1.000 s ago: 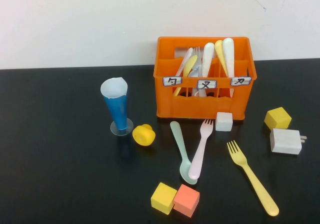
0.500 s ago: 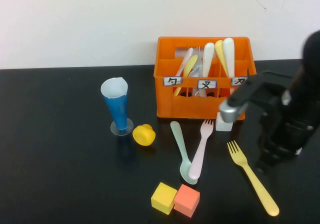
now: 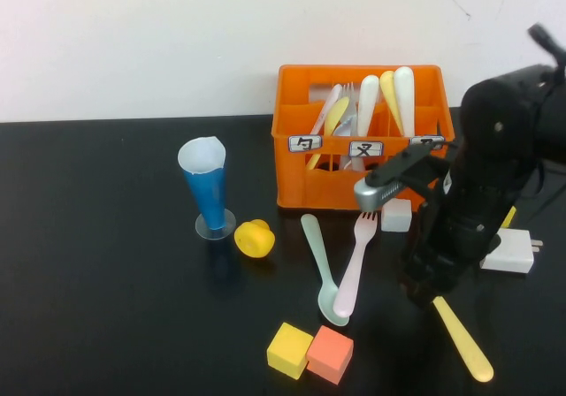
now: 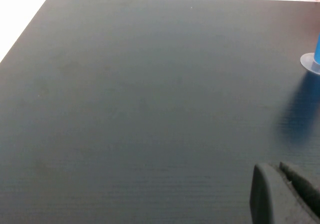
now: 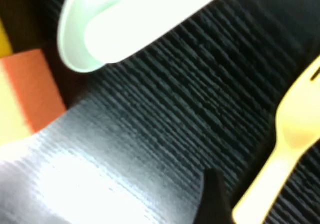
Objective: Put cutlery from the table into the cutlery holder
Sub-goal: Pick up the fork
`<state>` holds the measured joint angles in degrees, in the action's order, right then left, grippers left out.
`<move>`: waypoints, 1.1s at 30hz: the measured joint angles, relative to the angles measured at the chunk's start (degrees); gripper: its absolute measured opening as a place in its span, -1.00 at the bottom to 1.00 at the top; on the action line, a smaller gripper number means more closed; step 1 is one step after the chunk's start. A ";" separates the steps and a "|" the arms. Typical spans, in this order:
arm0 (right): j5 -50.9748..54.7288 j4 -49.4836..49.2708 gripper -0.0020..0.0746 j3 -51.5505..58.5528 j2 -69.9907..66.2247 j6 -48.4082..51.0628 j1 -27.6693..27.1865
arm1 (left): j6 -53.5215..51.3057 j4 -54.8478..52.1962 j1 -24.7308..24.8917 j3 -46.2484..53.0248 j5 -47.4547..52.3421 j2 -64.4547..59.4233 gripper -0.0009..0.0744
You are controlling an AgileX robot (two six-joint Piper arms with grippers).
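The orange cutlery holder stands at the back of the black table with several pieces upright in its slots. In front of it lie a mint-green spoon and a pink fork, their ends overlapping. My right gripper is low over the head of the yellow fork and hides its tines in the high view. In the right wrist view one dark finger sits beside the fork's neck, open. My left gripper is shut over bare table, out of the high view.
A blue cone cup and a yellow lump sit left of the cutlery. Yellow and orange cubes lie near the front edge. A white cube is by the holder, and a white charger lies behind the right arm.
The right arm has come in from the right and moved left and down over the yellow fork's head. The cutlery has not moved.
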<state>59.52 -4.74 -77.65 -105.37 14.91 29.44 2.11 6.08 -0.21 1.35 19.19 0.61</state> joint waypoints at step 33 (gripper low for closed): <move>-5.02 4.74 -0.57 0.29 -3.01 -8.05 1.05 | 0.00 0.00 0.00 0.00 0.00 0.00 -0.98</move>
<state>54.50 0.00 -77.36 -108.38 6.85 30.49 2.11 6.08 -0.21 1.35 19.19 0.61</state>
